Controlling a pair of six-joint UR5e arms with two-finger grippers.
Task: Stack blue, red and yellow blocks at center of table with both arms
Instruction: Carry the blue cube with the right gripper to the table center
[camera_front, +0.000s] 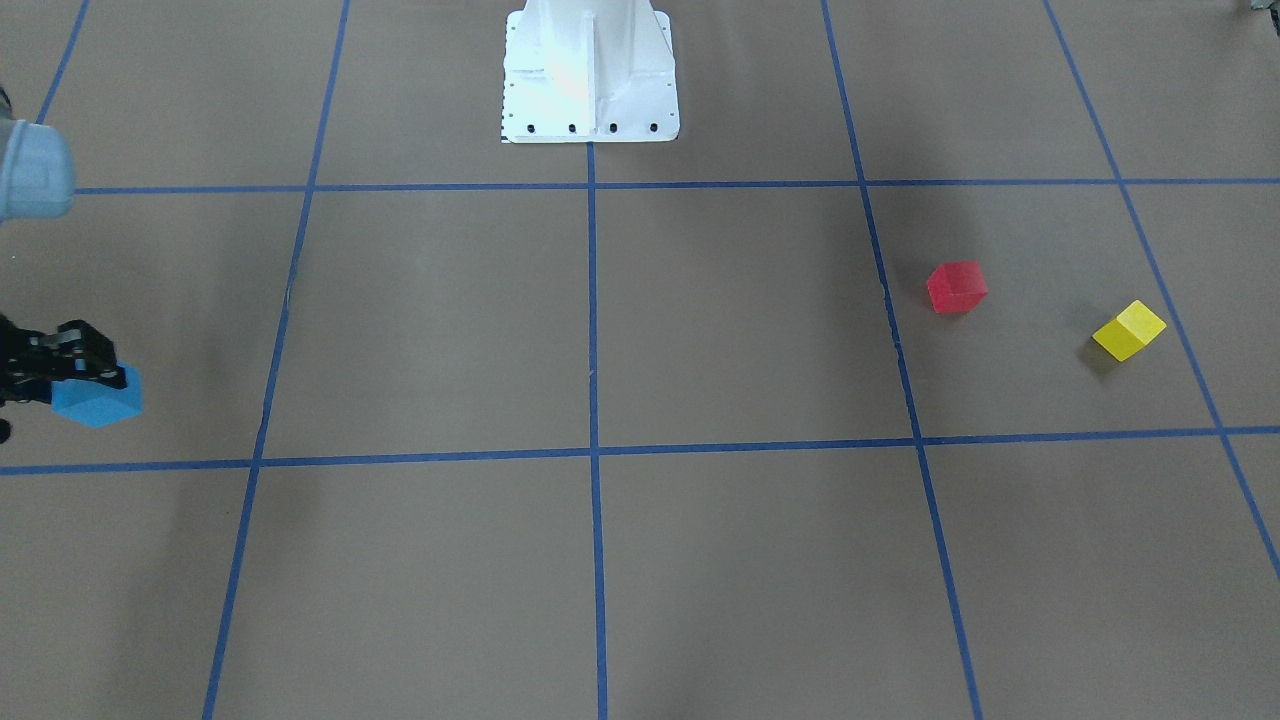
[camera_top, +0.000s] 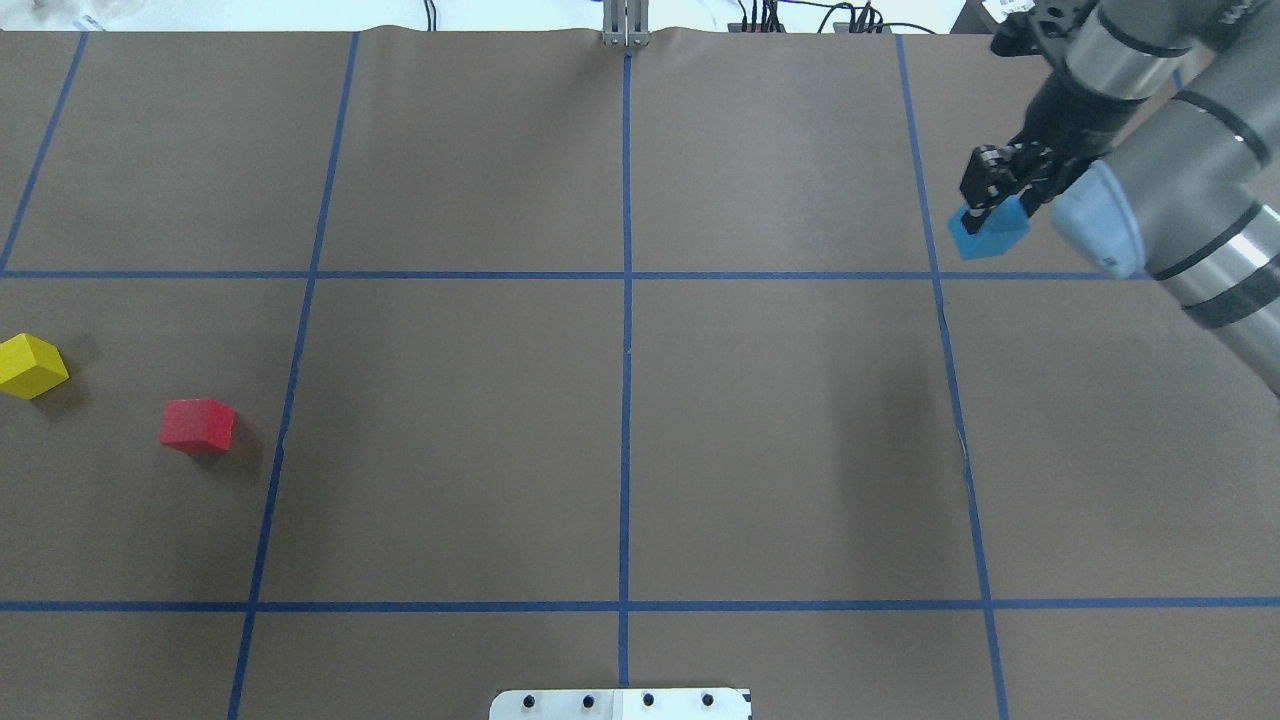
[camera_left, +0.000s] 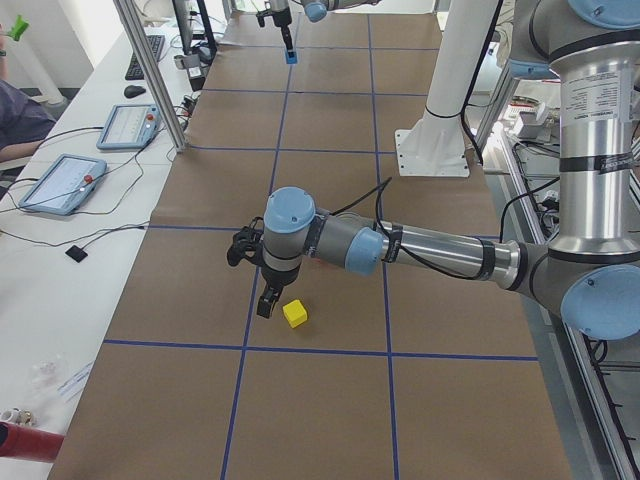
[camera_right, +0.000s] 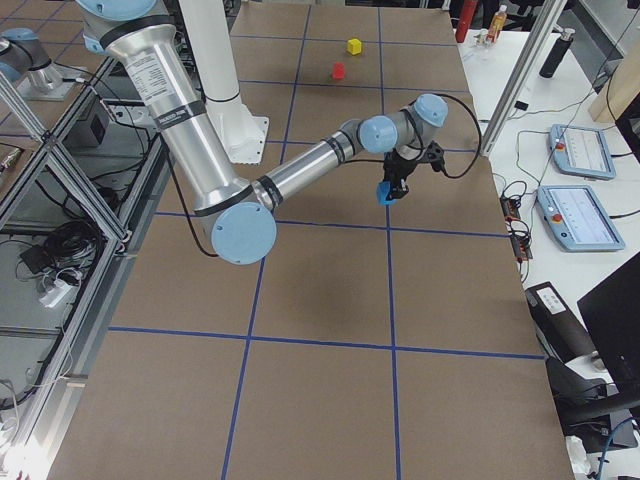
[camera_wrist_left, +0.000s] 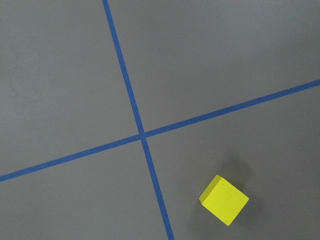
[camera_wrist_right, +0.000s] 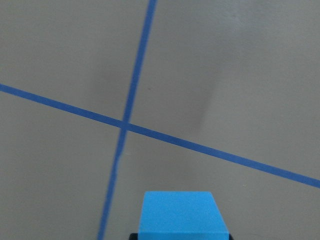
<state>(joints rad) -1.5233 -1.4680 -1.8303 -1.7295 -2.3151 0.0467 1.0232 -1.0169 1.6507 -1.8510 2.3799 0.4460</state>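
While my right gripper is clamped on the blue block far out on my right, I should carry it level to the centre of the table and set it down flat.

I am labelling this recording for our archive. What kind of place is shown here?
Most likely a robotics laboratory workcell. The table is covered in brown paper with a blue tape grid, teach pendants lie on the side bench, and the right hand holds a blue block.
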